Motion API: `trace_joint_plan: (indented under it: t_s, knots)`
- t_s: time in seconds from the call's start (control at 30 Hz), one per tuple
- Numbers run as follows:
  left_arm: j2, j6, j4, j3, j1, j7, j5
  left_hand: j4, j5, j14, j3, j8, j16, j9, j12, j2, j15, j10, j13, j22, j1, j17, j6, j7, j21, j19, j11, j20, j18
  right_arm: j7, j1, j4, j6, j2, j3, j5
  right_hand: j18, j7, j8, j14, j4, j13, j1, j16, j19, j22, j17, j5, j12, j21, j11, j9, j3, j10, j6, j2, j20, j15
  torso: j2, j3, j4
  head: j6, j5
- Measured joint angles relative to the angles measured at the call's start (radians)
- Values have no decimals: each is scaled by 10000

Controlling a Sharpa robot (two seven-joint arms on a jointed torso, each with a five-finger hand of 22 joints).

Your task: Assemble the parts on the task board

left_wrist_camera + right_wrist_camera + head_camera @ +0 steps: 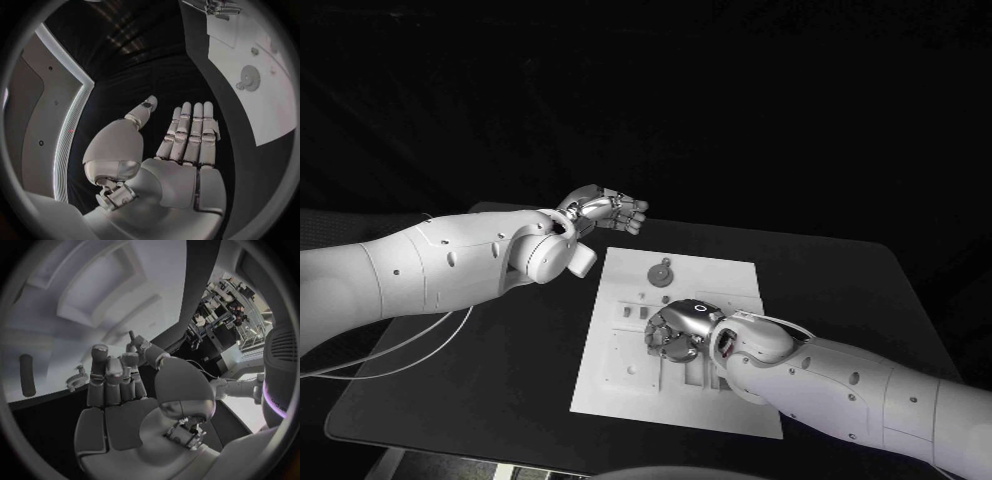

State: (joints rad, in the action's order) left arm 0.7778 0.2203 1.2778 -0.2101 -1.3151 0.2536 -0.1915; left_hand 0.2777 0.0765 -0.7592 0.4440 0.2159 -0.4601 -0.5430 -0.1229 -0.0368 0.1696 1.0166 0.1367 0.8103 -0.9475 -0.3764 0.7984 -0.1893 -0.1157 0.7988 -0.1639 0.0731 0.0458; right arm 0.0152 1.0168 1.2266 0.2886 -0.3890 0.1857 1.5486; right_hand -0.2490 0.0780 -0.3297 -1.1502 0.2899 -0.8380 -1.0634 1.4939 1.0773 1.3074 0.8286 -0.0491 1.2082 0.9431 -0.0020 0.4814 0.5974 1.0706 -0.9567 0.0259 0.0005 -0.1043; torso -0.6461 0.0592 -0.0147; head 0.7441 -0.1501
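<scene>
The white task board (635, 378) lies in the middle of the black table. A round grey gear-like part (661, 272) sits on its far end, also seen as the round part (249, 77) and as the gear (78, 377). My right hand (678, 332) hovers low over the board's middle with its fingers curled. In its wrist view the right hand (125, 385) pinches a thin dark part (131, 335) between thumb and a finger. My left hand (603, 210) is off the board past its far left corner; the left hand (181, 145) has straight fingers and holds nothing.
The board has cut-outs and small fixtures near my right hand, among them a dark slot (25, 375). Bare black table (488, 370) runs along the board's left side and table (834, 290) along its right. A white cable (401, 350) hangs under the left arm.
</scene>
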Motion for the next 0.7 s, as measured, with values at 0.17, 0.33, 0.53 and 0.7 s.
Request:
trace_joint_plan:
  t_s: [0.17,0.33,0.53,0.7]
  knots:
    - [5,-1,-2,0,0,-3,0,0,0,0,0,0,0,6,0,0,0,0,0,0,0,-7,0,0,0,0,0,0,0,-14,-6,-25,-20,-1,9,24,-1,2,5,-1,0,0,13,0,0,0,0,0,0,0,0,1,0,0,2,-13,0,2,1,-1,-3,9,4]
    - [5,-3,-2,0,0,-4,0,28,0,0,-28,0,0,6,38,0,0,0,-11,8,0,-7,0,0,0,0,0,0,0,-24,-6,-46,-44,7,21,43,-1,12,-31,-13,1,2,13,0,0,0,0,0,0,0,0,2,-1,0,12,-13,0,16,3,-2,-5,23,5]
    - [5,-3,-2,0,0,-5,1,28,0,0,-28,0,39,6,38,0,0,0,-10,8,0,-6,0,0,0,0,0,0,-1,-35,-6,-72,-52,17,30,64,-2,13,-33,-14,1,2,26,0,0,0,0,0,0,0,0,13,-1,0,13,-26,0,19,3,-2,-7,22,10]
    - [3,-4,-4,0,0,-5,1,28,0,0,-28,0,39,15,38,0,0,0,-19,7,0,-6,0,0,0,0,0,0,-1,-36,-4,-73,-52,30,36,73,-3,14,-34,-29,1,2,26,0,0,0,1,0,0,0,0,13,-1,0,13,-26,0,12,2,-2,-6,22,12]
